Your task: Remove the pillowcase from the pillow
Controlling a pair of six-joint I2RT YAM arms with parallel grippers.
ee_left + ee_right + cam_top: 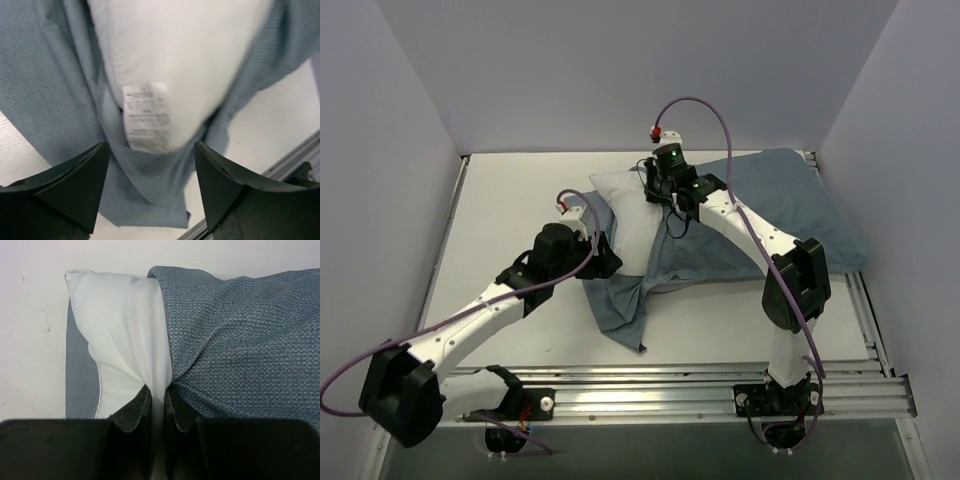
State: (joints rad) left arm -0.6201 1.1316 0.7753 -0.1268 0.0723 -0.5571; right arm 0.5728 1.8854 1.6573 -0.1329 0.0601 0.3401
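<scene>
The white pillow [620, 205] lies across the back of the table, its left end bare. The dusty-blue pillowcase [800, 215] covers its right part, and a loose flap [625, 310] trails toward the front. My right gripper [665, 195] is shut on a fold of the pillow [125, 325], right beside the pillowcase's edge [240, 340]. My left gripper [608, 258] is open and empty at the pillow's near left side. In the left wrist view it [150, 155] hovers over the pillow's white label [145, 115], with blue cloth [55, 90] around it.
White walls enclose the table [510, 220] on the left, back and right. A metal rail [700, 385] runs along the front edge, next to the arm bases. The right arm [770, 250] reaches across the pillowcase.
</scene>
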